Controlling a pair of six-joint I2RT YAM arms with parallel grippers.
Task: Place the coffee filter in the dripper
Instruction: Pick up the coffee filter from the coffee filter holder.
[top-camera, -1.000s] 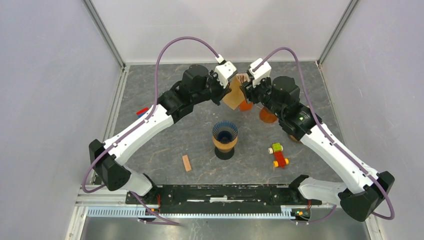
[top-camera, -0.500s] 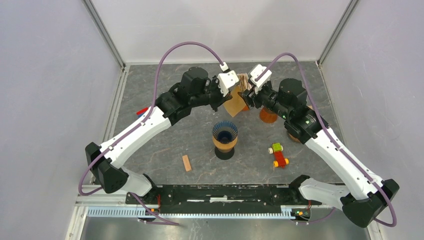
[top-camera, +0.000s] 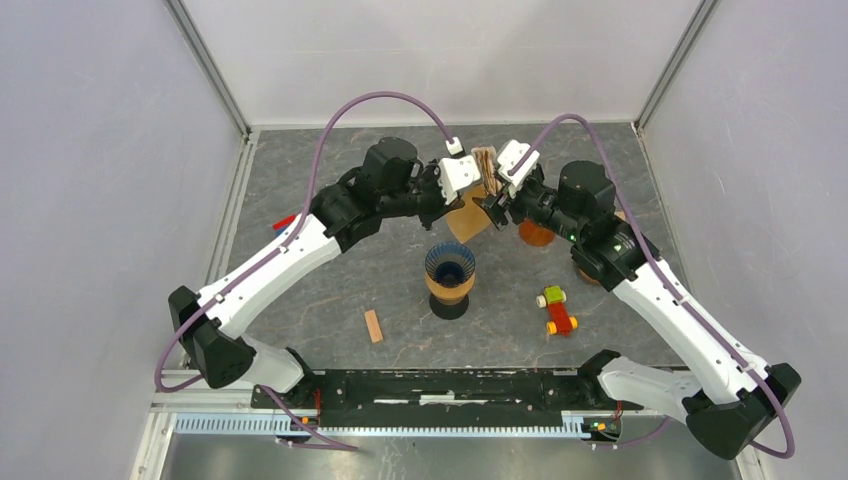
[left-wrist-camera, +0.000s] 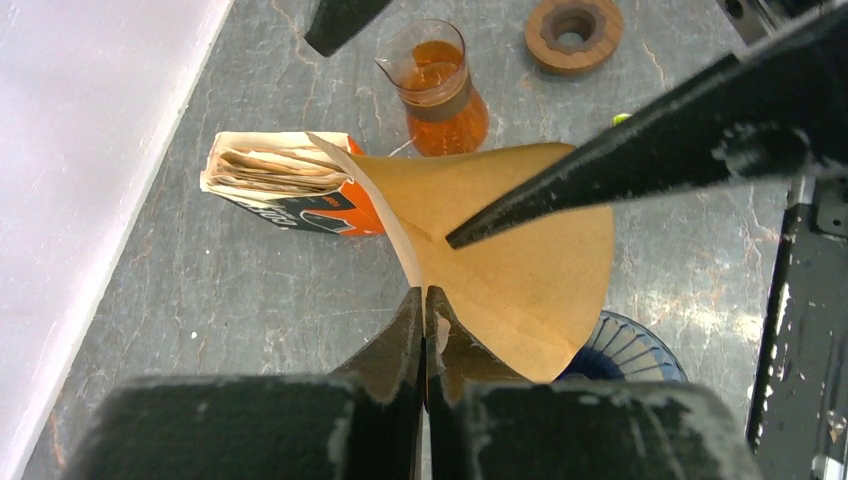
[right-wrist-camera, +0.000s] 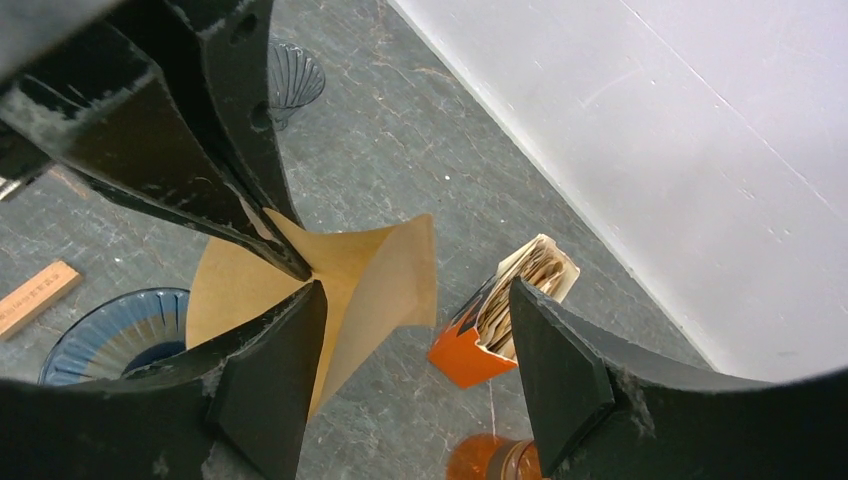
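Note:
My left gripper (top-camera: 458, 198) is shut on the seam edge of a brown paper coffee filter (top-camera: 468, 214), holding it in the air behind the dripper. The wrist view shows the closed left gripper (left-wrist-camera: 422, 293) pinching the filter (left-wrist-camera: 520, 260). The blue ribbed dripper (top-camera: 450, 264) sits on a wooden stand at mid-table; it also shows in the left wrist view (left-wrist-camera: 630, 345) and in the right wrist view (right-wrist-camera: 110, 335). My right gripper (top-camera: 497, 203) is open; in its wrist view the right gripper (right-wrist-camera: 415, 300) has one finger tip against the filter (right-wrist-camera: 370, 275), which is partly spread open.
An orange box of filters (top-camera: 487, 163) stands behind the grippers. A glass carafe of orange liquid (top-camera: 535, 233) is to its right. Toy blocks (top-camera: 557, 310), a wooden stick (top-camera: 373, 325) and a wooden ring (left-wrist-camera: 573, 30) lie on the table.
Both grippers have moved a little nearer and lower with the filter, away from the box and toward the dripper. The right gripper has turned in against the filter.

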